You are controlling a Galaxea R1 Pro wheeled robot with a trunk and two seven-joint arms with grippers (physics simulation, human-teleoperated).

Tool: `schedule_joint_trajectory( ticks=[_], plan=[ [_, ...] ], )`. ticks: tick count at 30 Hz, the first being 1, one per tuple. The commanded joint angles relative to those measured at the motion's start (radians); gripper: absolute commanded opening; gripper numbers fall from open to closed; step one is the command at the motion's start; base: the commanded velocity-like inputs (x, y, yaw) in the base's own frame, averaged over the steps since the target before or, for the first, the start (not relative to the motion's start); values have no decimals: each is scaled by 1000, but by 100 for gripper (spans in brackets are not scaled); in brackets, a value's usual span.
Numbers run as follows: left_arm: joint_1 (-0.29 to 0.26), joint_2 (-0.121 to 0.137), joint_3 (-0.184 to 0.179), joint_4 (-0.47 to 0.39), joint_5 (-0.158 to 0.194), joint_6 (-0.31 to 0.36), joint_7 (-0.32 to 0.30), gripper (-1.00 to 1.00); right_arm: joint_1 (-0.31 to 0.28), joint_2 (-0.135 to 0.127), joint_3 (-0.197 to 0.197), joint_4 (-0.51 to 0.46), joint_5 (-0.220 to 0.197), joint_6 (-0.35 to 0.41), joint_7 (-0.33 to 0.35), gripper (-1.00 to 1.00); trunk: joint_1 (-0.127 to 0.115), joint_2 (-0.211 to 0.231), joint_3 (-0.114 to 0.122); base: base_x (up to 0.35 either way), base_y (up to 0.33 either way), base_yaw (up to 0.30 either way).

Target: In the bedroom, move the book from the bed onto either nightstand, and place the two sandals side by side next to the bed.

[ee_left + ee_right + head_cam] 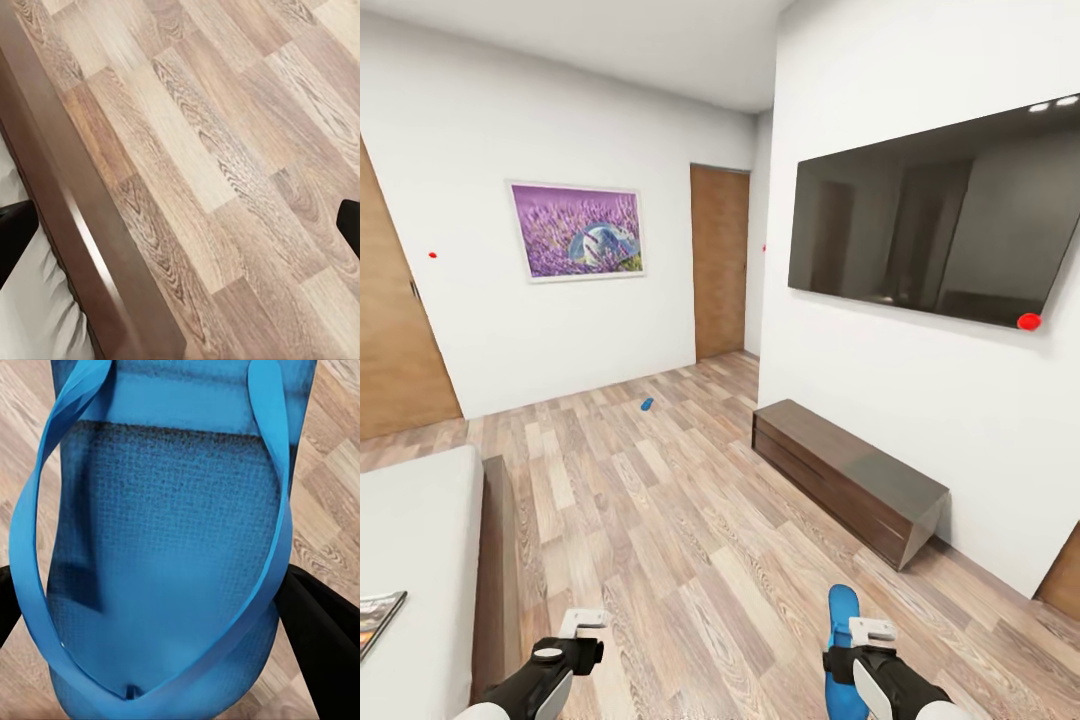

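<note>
Gripping one blue sandal [161, 555] in my right claw [857, 640]; left claw [582, 632] spread apart beside the bed [415, 560], book [377, 618] on it.

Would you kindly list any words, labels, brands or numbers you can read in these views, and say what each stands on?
No text can be read in any view.
book on the bed: cover print too small and cut off to read.
Wall picture, television, sandal: no lettering visible.

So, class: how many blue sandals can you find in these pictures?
2. One sandal is in the right gripper, low over the floor; the other sandal lies far off on the floor near the back wall. None else shows.
</note>
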Motion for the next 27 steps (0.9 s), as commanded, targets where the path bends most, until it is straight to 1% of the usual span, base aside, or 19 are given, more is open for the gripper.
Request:
schedule_joint_trajectory(
  ticks=[1,12,15,16,18,27],
  plan=[
    [0,0,-6,-2,1,6,4,100,0,0,-1,-2,-11,4,-4,-100,0,-1,-2,0,0,0],
    [3,-2,-9,-2,-4,6,11,100,0,-2,-2,14,-11,-2,-2,-100,0,-1,-20,0,0,0],
    [3,-3,-9,-1,-5,6,12,100,3,-1,-2,17,-11,-33,-2,-100,0,-1,-22,0,0,0],
    [3,-2,-10,-2,-5,6,13,100,16,0,-1,20,-10,-75,-2,-100,0,-1,-23,0,0,0],
    [3,-2,-10,-2,-5,6,13,100,27,0,-1,23,-10,-100,-2,-100,0,-1,-23,0,0,0],
    [3,-3,-11,-2,-6,6,13,100,38,2,4,25,-8,-123,-3,-100,0,-1,-26,0,0,22]
  ],
)
